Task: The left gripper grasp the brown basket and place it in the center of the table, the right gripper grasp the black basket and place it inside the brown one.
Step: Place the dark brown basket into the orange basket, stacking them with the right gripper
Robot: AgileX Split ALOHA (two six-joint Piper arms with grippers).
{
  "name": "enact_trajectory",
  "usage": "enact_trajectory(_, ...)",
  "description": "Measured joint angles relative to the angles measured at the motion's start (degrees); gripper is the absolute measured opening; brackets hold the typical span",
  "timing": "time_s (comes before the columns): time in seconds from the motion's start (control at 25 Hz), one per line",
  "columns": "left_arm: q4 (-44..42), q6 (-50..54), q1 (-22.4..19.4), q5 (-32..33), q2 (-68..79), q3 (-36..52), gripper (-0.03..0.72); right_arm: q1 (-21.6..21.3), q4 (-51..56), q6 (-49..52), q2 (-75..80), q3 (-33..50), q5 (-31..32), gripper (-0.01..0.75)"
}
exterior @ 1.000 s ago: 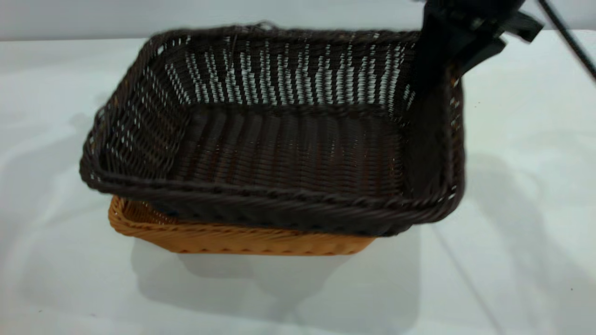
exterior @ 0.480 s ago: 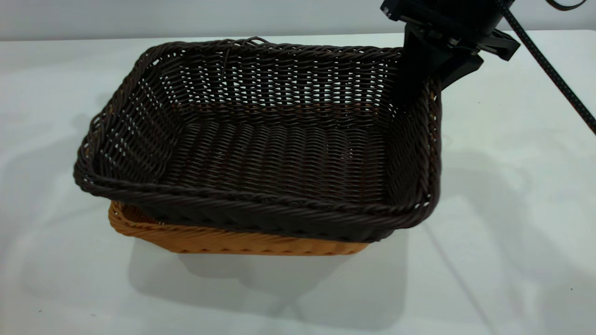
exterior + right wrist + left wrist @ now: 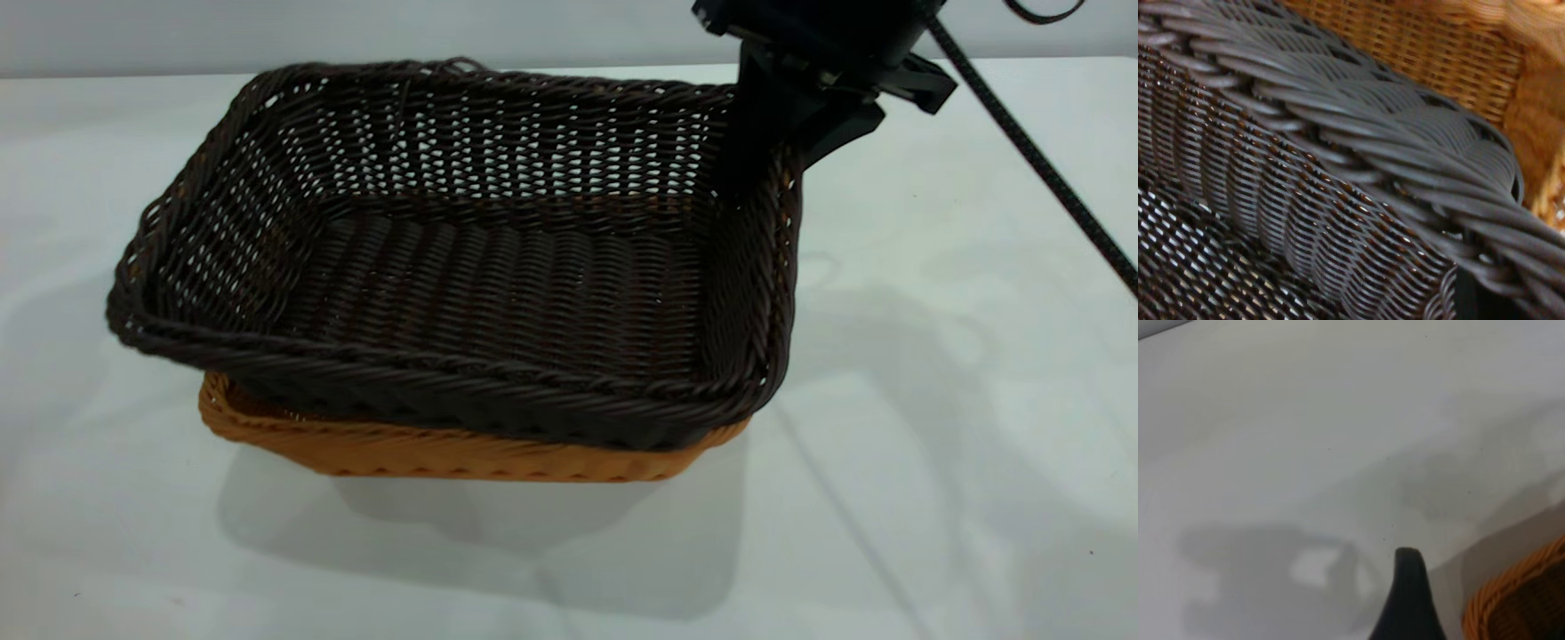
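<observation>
Since the earlier frame, one rectangular very dark brown-black woven wicker basket (image 3: 462, 258) has shifted leftward and settled lower over one rectangular orange-tan woven wicker basket (image 3: 444, 449), and the black two-fingered right gripper (image 3: 782, 124) has travelled left with it. Baskets, two in all: the black basket sits tilted in the mouth of the brown basket, its left corner overhanging the tan rim, its right end raised higher; only the brown basket's near wall and front corners show beneath. Grippers, two: the right gripper, on a bulky black arm with one black cable (image 3: 1031, 151), is clenched on the black basket's far right corner rim, one finger inside the wall and one outside. From the right wrist, the dark braided rim (image 3: 1405, 153) lies close above the tan weave (image 3: 1431, 47). The left gripper (image 3: 1408, 600), seen only as a single black tip, hangs over bare tabletop just beside the brown basket's corner (image 3: 1521, 600); it is open. Surface: one broad plain white table (image 3: 933, 400), carrying soft shadows, with a pale wall (image 3: 356, 31) behind.
</observation>
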State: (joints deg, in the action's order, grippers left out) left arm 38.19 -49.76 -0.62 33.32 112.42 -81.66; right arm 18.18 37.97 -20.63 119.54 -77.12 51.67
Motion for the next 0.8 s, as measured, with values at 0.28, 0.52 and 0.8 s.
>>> enact_trajectory(0.28, 0.00, 0.00, 0.00, 1.06, 0.00, 0.00, 0.509, 1.84, 0.50, -0.57, 0.85, -0.18, -0.91, 0.108)
enact_trajectory(0.52, 0.00, 0.00, 0.00, 1.86, 0.00, 0.00, 0.509, 1.81, -0.02, -0.57, 1.10, -4.78, -0.85, 0.107)
enact_trajectory(0.8, 0.00, 0.00, 0.00, 1.91, 0.00, 0.00, 0.509, 1.88, 0.21, -0.41, 1.65, -7.83, -0.69, 0.107)
